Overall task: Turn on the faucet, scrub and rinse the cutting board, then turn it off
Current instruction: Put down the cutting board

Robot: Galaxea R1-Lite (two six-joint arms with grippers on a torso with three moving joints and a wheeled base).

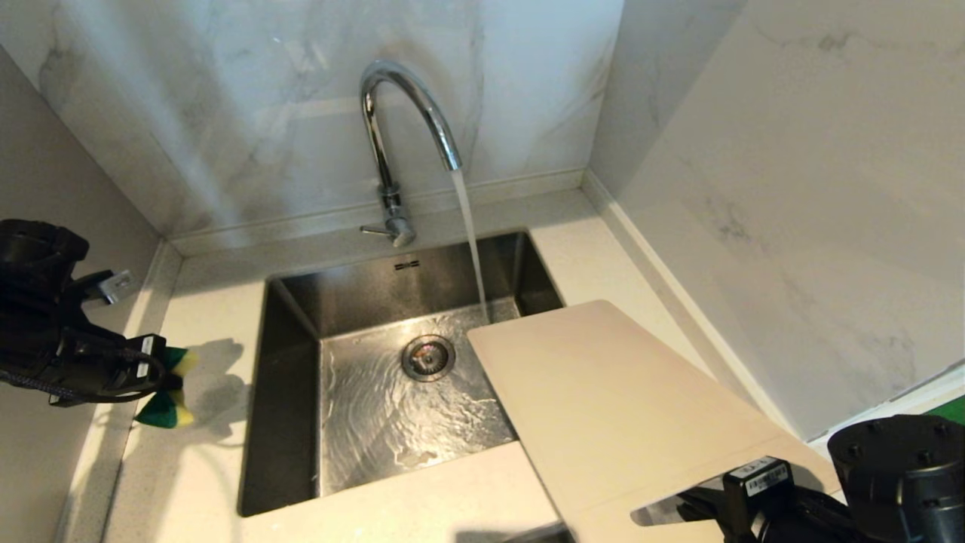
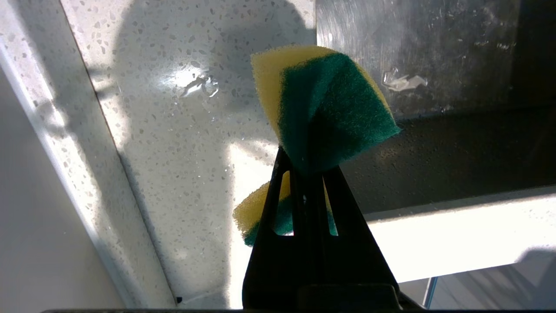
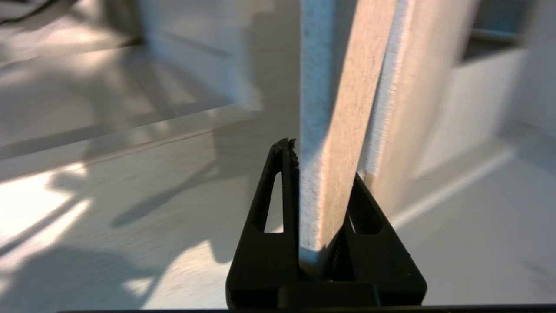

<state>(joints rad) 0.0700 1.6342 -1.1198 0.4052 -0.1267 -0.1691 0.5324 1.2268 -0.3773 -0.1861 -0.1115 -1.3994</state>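
Note:
The chrome faucet point(image 1: 392, 113) is running, and its stream point(image 1: 471, 241) falls into the sink just past the far corner of the cutting board point(image 1: 603, 392). The beige board slants from the lower right over the sink's right rim. My right gripper point(image 1: 701, 505) is shut on its near end; in the right wrist view the board point(image 3: 343, 108) stands edge-on between the right gripper's point(image 3: 322, 161) jaws. At the left, over the counter, my left gripper point(image 1: 162, 381) is shut on a yellow-and-green sponge point(image 1: 170, 407). In the left wrist view the squeezed sponge point(image 2: 330, 108) bulges past the left gripper point(image 2: 306, 169).
The steel sink point(image 1: 294, 362) holds rippling water around its drain point(image 1: 427, 357). The faucet's thin lever point(image 1: 373, 230) points left at its base. Marble walls close in behind and on the right. A speckled counter point(image 1: 203, 467) surrounds the sink. A green edge point(image 1: 951, 409) shows far right.

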